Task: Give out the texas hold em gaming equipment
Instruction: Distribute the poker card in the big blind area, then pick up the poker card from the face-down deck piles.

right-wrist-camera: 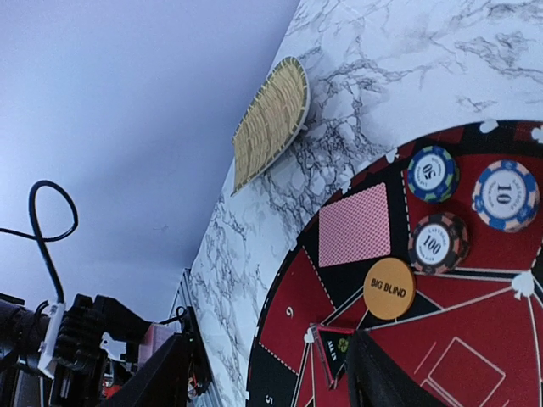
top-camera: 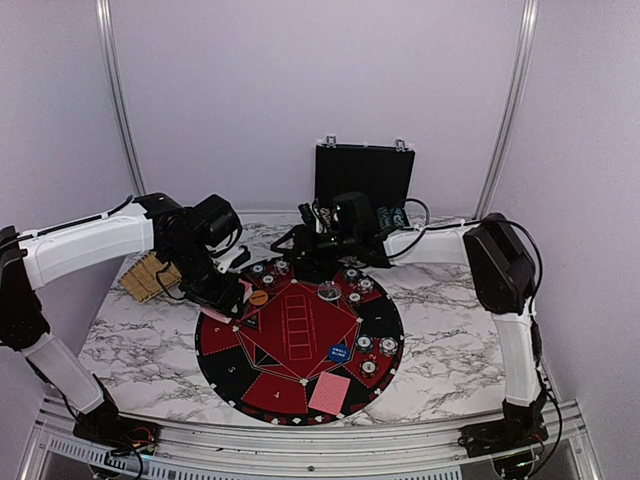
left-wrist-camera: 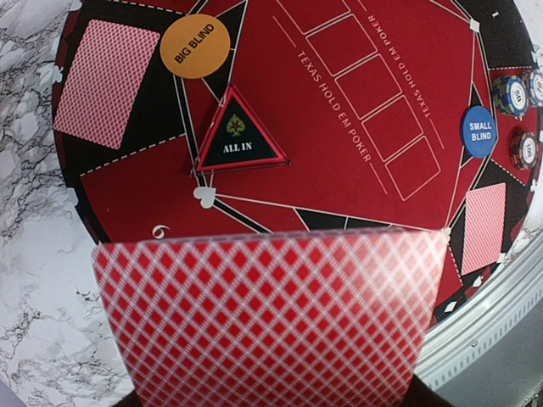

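My left gripper is shut on a red-backed playing card, held just above the left edge of the round mat; the card hides its fingers. Another card lies on the mat beside the orange BIG BLIND disc and the ALL IN triangle. The blue SMALL BLIND disc, a card and chips lie at the mat's other side. My right gripper is open and empty, hovering over the mat's back part. Three chips lie near it.
The black hinged case stands open at the back, behind the right gripper. A woven tan mat lies on the marble table to the left, under the left arm. A clear disc and more chips sit on the mat's far side.
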Controlling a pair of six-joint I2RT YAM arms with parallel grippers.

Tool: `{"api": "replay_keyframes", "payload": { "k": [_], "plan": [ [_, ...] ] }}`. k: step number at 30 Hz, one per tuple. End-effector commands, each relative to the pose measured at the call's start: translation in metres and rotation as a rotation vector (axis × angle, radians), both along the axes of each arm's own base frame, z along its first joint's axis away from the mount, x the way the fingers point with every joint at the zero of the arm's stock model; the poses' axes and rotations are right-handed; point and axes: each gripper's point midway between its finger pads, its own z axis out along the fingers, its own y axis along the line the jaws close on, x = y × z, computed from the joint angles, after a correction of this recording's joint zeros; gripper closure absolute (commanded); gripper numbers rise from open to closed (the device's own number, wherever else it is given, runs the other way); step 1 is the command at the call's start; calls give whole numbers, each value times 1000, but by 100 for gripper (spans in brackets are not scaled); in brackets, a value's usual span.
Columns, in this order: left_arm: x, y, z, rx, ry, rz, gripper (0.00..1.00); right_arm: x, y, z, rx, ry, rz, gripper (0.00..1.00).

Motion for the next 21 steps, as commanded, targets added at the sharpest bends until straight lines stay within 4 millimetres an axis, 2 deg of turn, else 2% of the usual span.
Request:
{"api": "replay_keyframes", "payload": {
  "k": [1, 4, 8, 16, 21],
  "plan": [
    [0, -10, 0, 11, 3, -41, 59, -27, -16, 41, 81, -25, 77, 34],
    [0, -19, -3, 12, 4, -61, 59, -43, -29, 40, 79, 1, 104, 30],
    [-1, -34, -5, 11, -2, -94, 59, -62, -44, 26, 54, 43, 116, 25],
    [0, -54, -10, 0, 1, -132, 59, -86, -57, 24, 83, 94, 137, 22],
    [0, -62, -11, -7, 2, -148, 59, -97, -56, 25, 88, 104, 156, 22]
  ]
}}
